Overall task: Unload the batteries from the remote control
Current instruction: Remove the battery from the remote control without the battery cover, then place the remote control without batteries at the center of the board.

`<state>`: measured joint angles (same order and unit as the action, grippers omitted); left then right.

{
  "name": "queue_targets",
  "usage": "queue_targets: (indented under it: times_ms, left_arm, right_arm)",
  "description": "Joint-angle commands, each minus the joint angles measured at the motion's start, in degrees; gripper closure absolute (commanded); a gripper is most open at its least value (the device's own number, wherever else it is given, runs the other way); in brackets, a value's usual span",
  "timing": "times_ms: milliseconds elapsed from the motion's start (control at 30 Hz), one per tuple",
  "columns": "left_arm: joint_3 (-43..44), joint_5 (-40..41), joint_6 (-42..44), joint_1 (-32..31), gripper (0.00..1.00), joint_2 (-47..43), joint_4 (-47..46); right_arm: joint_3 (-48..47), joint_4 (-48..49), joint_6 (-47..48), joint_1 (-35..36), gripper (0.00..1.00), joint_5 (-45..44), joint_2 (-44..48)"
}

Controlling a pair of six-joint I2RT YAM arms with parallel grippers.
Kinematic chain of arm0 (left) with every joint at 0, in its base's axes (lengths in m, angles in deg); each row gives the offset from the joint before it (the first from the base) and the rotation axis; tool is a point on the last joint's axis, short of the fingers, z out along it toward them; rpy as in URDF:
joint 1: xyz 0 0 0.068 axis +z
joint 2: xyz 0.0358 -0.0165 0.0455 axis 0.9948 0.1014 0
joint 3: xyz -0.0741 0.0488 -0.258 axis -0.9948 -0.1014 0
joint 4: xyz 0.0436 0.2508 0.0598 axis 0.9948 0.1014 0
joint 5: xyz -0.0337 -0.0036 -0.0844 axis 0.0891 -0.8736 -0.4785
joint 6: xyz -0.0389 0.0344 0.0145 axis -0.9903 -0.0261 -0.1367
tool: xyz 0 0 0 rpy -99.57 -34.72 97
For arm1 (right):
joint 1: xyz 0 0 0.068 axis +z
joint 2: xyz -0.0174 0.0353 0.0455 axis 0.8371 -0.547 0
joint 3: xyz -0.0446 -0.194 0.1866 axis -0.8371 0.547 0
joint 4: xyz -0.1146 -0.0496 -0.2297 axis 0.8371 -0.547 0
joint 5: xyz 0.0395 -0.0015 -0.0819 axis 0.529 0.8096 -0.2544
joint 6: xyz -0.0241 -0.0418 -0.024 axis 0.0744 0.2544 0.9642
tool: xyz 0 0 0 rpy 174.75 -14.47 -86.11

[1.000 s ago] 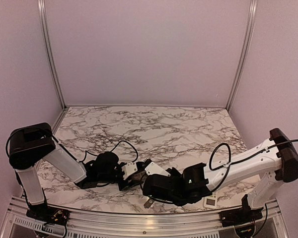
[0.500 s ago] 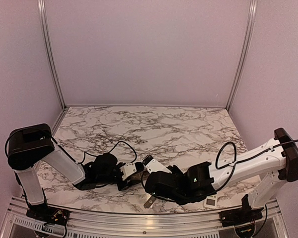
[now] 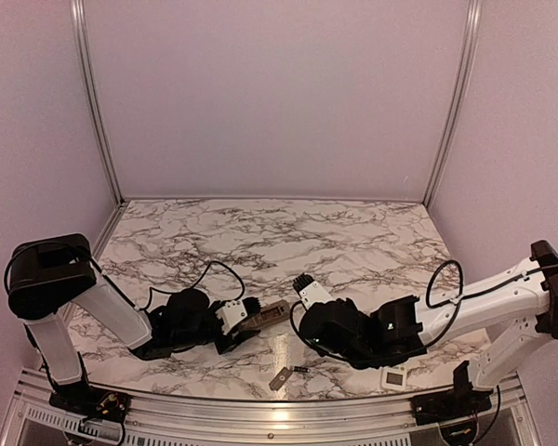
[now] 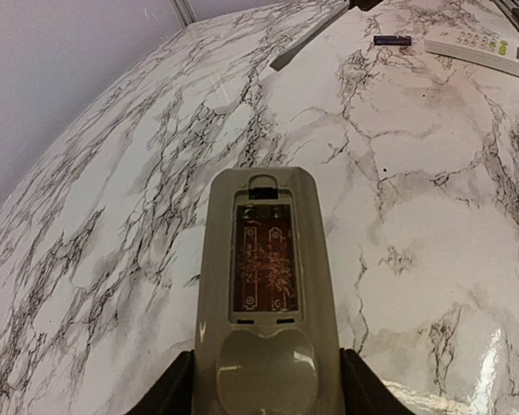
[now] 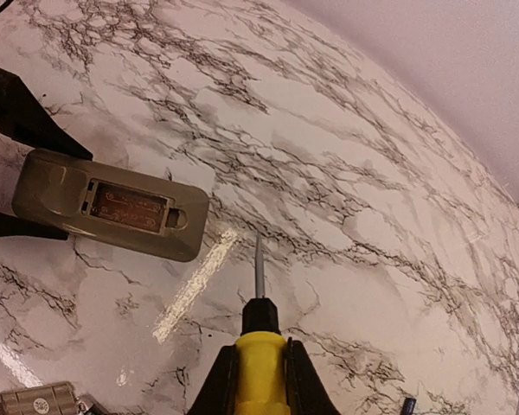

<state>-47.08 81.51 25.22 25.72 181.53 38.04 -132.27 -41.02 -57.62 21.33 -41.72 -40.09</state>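
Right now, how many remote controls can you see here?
2. One olive-grey remote, battery bay open, is held in the left gripper. One white remote lies on the table farther off, at the left wrist view's top right. Others may be hidden.

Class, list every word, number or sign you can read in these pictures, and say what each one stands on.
No text is readable in any view.
White remote: button markings, too small to read.
Grey remote, open battery bay: marks inside, blurred, unreadable.
Small white device: face too small to read.
Yellow-handled screwdriver: no lettering shows.
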Motion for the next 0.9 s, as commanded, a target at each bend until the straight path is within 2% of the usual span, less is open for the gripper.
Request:
queue_targets:
  times_ms: [0, 200, 367, 667, 867]
  left_arm:
    - [-1.30, 4.16, -2.76, 0.01, 1.00, -1.94, -6.18]
    - [-1.31, 10.67, -7.19, 0.01, 1.00, -2.63, -8.98]
    - [-1.65, 20.30, -12.56, 0.01, 1.00, -4.33, -8.34]
    - [-3.40, 34.63, -24.45, 0.08, 1.00, -7.46, -2.84]
    - [-4.46, 37.98, -29.78, 0.96, 1.00, -8.45, 1.41]
  right_arm:
    - [2.78, 5.80, 0.39, -2.51, 1.00, -0.02, 3.08]
    - [6.26, 8.43, -1.04, -4.37, 1.00, -2.45, 5.82]
    - [8.68, 10.89, -2.03, -5.22, 1.00, -5.68, 6.89]
    - [11.31, 16.54, -0.74, -6.01, 1.00, -5.74, 7.15]
    - [13.19, 22.36, 1.70, -7.01, 1.00, -5.08, 7.32]
